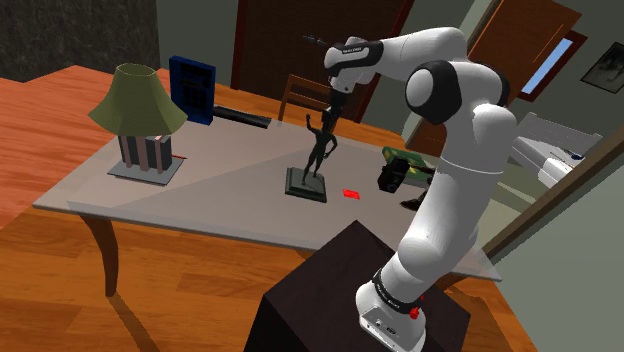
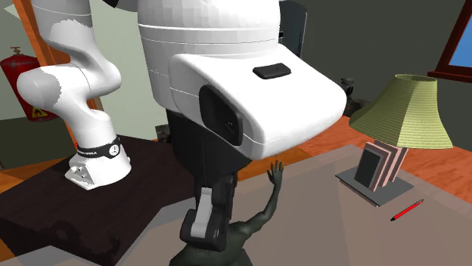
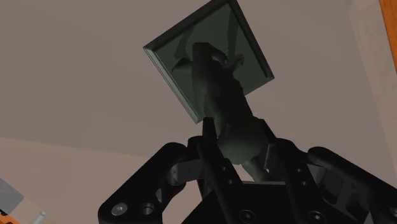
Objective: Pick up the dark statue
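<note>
While its base rests on the table [image 1: 200, 190], the statue [image 1: 316, 150] is clamped high up.
From 12 o'clock above, the gripper [image 3: 242, 145] presses both fingers on the figure's upper body, probably because the slim torso fits between the jaws and the wide square base would not. In the shoulder view the statue stands mid-table, with one lamp [image 1: 138, 110] at its 9 o'clock and one red block [image 1: 350, 193] at 3 o'clock; one statue, one arm.
</note>
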`<state>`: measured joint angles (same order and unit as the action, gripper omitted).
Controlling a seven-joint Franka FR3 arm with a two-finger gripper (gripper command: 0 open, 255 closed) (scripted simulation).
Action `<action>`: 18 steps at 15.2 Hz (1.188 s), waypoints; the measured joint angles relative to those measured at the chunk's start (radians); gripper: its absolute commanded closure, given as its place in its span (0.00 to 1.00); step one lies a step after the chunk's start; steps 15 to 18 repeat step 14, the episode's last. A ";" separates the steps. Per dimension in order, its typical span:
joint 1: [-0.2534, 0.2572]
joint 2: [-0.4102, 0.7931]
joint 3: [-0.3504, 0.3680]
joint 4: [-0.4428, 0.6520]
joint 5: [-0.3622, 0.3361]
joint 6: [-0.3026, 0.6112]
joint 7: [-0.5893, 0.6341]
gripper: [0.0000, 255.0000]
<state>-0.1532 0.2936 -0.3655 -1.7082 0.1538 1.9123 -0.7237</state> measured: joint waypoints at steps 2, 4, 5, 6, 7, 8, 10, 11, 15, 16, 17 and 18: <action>0.001 -0.005 -0.001 0.016 -0.003 -0.021 0.004 1.00; 0.001 -0.010 -0.001 0.037 -0.005 -0.046 0.007 1.00; -0.001 -0.011 -0.002 0.051 -0.006 -0.061 0.006 1.00; -0.001 -0.016 -0.003 0.059 -0.008 -0.074 0.007 1.00; -0.001 -0.021 -0.004 0.067 -0.011 -0.086 0.010 1.00; 0.000 -0.023 -0.004 0.074 -0.012 -0.097 0.011 1.00; -0.001 -0.026 -0.005 0.098 -0.014 -0.123 0.014 1.00; -0.001 -0.025 -0.004 0.112 -0.014 -0.134 0.016 1.00; -0.002 -0.030 -0.006 0.141 -0.016 -0.168 0.018 1.00; -0.002 -0.030 -0.006 0.141 -0.016 -0.168 0.018 1.00; -0.002 -0.030 -0.006 0.141 -0.016 -0.168 0.018 1.00; -0.002 -0.030 -0.006 0.141 -0.016 -0.168 0.018 1.00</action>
